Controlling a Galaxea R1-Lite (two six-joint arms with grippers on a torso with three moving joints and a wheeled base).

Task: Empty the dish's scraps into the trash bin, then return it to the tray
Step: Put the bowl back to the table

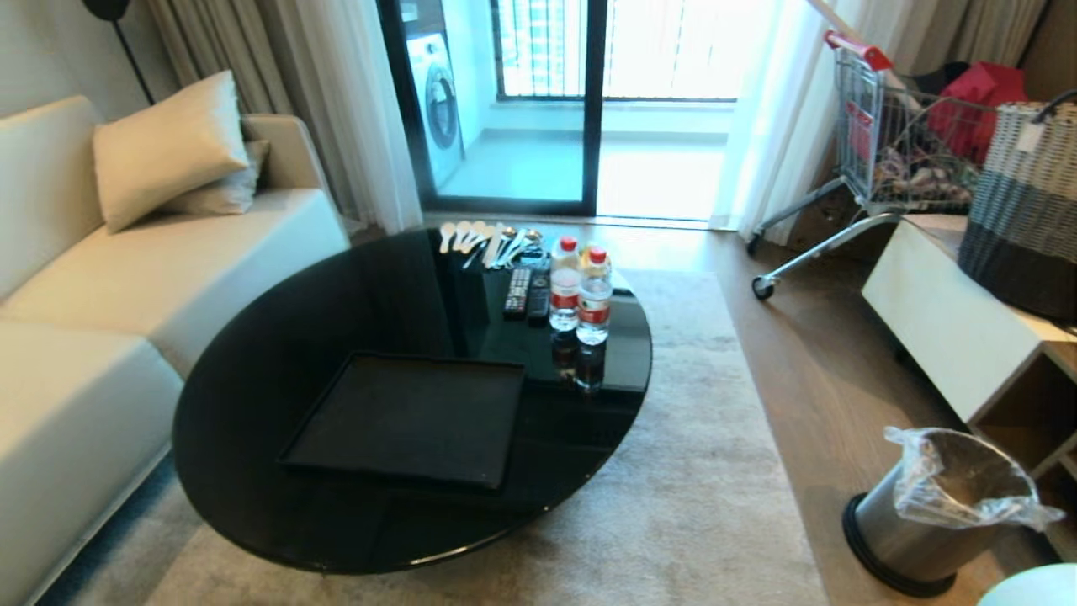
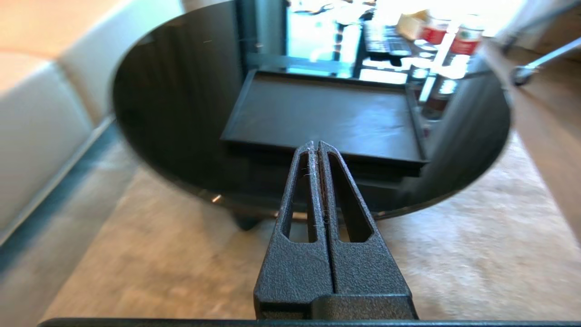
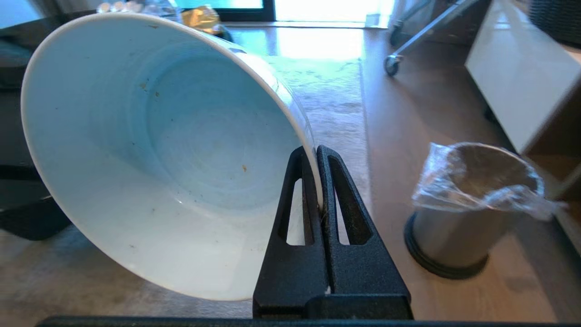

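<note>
- Above the rug, the right claw [image 3: 316, 152] pinches the rim of the white bowl [image 3: 172, 154], which is tipped on its side.
- The bin [image 3: 467, 209] stands on the floor nearby.
- The left claw [image 2: 316, 147] is closed and empty, near the black tray [image 1: 408, 417].

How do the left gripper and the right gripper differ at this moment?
The right gripper is shut on the rim of the white bowl; the left gripper is shut on nothing. The right gripper hangs above the rug with the trash bin nearby; the left gripper points toward the black tray on the round table. Both are black, with the same slotted fingers.
</note>
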